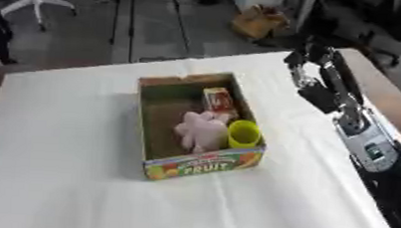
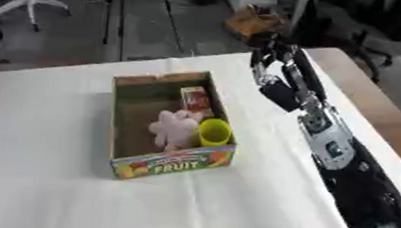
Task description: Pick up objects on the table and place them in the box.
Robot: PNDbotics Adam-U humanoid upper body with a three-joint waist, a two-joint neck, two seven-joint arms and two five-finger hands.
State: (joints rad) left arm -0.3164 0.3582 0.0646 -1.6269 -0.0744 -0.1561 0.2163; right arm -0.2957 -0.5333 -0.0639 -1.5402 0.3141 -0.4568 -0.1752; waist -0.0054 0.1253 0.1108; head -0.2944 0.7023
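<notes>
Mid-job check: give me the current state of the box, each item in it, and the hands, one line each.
box: open-topped, upright on the white table.
pink soft toy: lying inside the box.
yellow cup: inside the box, at its right wall, mouth up.
red and white carton: inside the box, toward the far end.
right hand: raised over the table's far right part, holding nothing visible; fingers unclear.
left hand: not in view.

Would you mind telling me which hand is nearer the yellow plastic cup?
Right. The right hand hovers beyond the cardboard box holding the yellow plastic cup; the left hand isn't visible.
</notes>
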